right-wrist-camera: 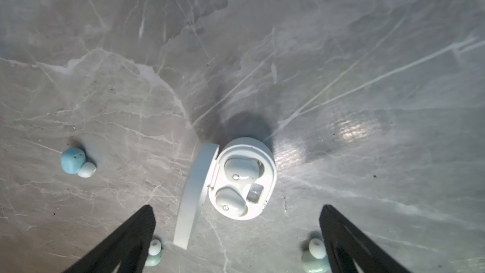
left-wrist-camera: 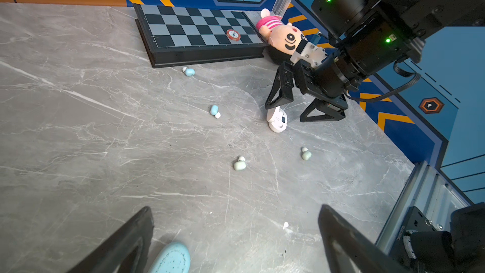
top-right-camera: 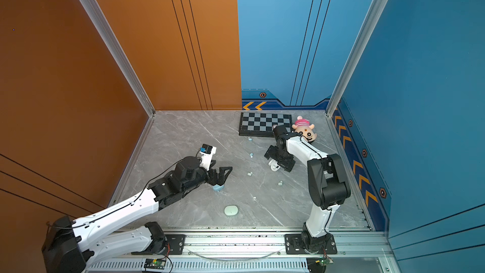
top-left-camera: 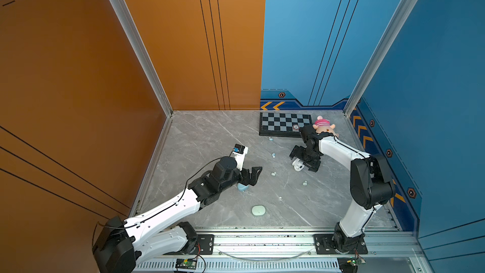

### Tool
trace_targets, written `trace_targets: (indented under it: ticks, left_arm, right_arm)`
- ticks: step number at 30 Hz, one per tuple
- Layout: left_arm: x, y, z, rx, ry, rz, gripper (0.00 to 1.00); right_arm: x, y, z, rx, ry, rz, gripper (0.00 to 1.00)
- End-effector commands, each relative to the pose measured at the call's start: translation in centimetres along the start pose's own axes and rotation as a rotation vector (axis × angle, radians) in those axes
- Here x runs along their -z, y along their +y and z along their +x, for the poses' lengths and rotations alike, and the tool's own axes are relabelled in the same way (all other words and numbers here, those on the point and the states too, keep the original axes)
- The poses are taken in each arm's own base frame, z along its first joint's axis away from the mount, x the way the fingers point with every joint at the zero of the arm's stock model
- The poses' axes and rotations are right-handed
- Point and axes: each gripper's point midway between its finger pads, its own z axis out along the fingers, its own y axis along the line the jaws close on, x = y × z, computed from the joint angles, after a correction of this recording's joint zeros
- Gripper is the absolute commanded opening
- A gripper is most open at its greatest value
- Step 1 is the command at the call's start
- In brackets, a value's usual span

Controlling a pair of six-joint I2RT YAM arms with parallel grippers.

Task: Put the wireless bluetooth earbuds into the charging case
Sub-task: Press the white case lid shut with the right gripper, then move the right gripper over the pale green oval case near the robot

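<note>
A white charging case (right-wrist-camera: 265,158) lies open on the marble floor, its lid (right-wrist-camera: 195,195) swung aside, with two white earbuds (right-wrist-camera: 240,168) seated in it. My right gripper (right-wrist-camera: 236,232) hangs open just above it (top-left-camera: 303,162). Two pale blue earbuds (top-left-camera: 270,139) (top-left-camera: 273,155) and two mint earbuds (top-left-camera: 273,173) (top-left-camera: 304,183) lie loose on the floor. My left gripper (top-left-camera: 253,175) is open and empty, well above a closed pale blue case (left-wrist-camera: 172,258) that lies beside one finger. A closed mint case (top-left-camera: 258,210) sits nearer the front edge.
A chessboard (top-left-camera: 284,123) with a red chip lies at the back, a pink plush toy (top-left-camera: 325,126) beside it behind the right arm. A tiny white speck (top-left-camera: 280,198) lies on the floor. Walls close in the left, back and right sides.
</note>
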Motion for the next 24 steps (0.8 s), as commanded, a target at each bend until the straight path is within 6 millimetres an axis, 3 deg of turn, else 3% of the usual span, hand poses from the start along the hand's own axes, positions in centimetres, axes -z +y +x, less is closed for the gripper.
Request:
trace_targets:
  ticks: [1,10,15,18,21,24]
  left_arm:
    - [0.2,0.5,-0.6,0.013,-0.038,-0.016,0.98]
    - [0.1,0.5,-0.7,0.013,-0.036,-0.014,0.98]
    - [0.2,0.6,-0.8,0.014,-0.043,-0.021,0.98]
    - [0.3,0.9,-1.0,0.025,-0.047,-0.028,0.98]
    - [0.8,1.5,-1.5,0.051,-0.063,-0.030,0.98]
    - [1.6,2.1,-2.0,0.073,-0.100,-0.027,0.98]
  right_arm:
    - [-0.3,-1.4,-0.5,-0.040,-0.015,0.042,1.00]
    - [0.0,-3.2,-0.1,-0.060,-0.012,0.051,0.99]
    - [2.7,-2.2,-1.2,-0.014,-0.087,-0.005,1.00]
    - [6.8,0.2,-2.3,0.139,-0.200,-0.067,1.00]
    - [12.8,2.4,-2.7,0.361,-0.386,-0.090,1.00]
    - [18.8,2.9,-2.8,0.445,-0.578,-0.109,1.00]
